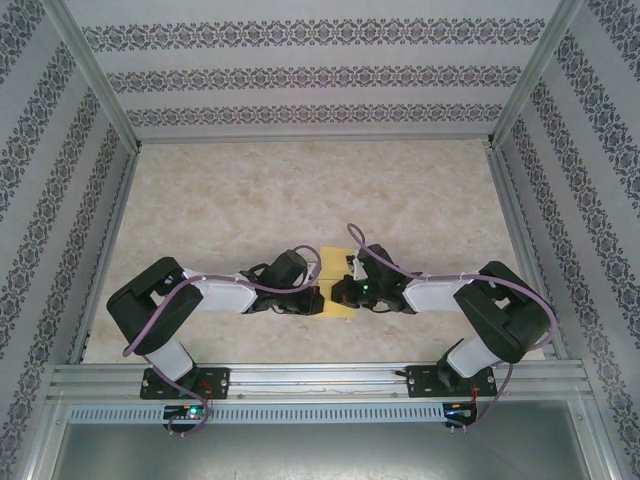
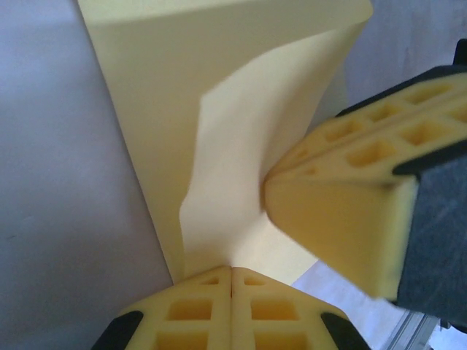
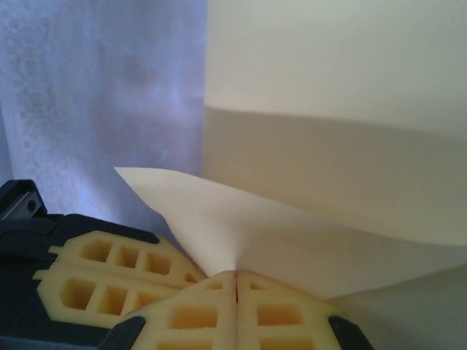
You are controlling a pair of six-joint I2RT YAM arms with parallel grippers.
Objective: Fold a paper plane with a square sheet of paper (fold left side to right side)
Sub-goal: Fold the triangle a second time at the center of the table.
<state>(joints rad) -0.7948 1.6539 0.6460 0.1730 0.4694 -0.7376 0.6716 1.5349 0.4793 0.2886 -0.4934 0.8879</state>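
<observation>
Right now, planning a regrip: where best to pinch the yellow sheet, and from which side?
Probably the lifted flap, at its edge: it stands off the table, so a pinch reaches both faces; the rest lies flat. Come from that open edge, where the left gripper and right gripper pinch.

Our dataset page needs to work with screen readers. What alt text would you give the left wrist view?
The left gripper, shut at bottom centre, pinches a lifted flap of the square sheet of paper, pale yellow and stretching up the frame. The right gripper, also shut, juts in from the right against that flap; grey table lies alongside.
</observation>
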